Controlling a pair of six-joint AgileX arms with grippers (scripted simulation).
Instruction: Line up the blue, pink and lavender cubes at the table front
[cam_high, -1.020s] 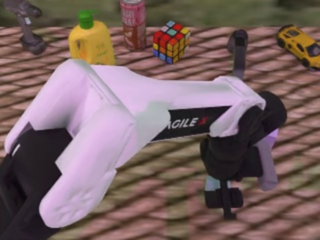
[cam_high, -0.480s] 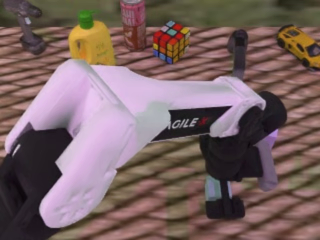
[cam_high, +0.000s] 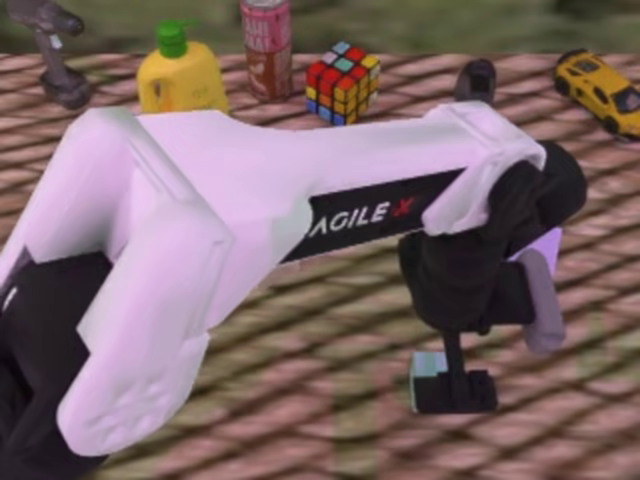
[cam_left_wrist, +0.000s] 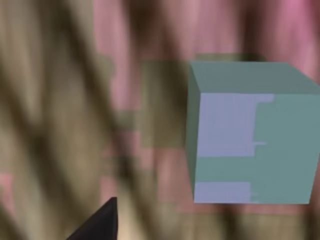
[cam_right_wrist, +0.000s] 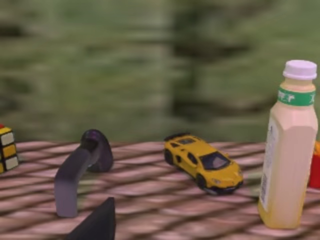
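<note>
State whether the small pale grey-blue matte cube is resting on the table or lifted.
Resting: the small pale grey-blue matte cube sits flat on the woven table, beside the left gripper.

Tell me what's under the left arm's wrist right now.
The blue cube sits on the table beside the left gripper. A lavender corner peeks out; the rest is covered.

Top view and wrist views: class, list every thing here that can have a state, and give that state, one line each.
blue cube: flat on the table, not held
left gripper: low beside the blue cube
right gripper: parked, facing the back row
puzzle cube: scrambled
yellow pump bottle: upright
can: upright
toy car: on its wheels
cream bottle: upright, capped
</note>
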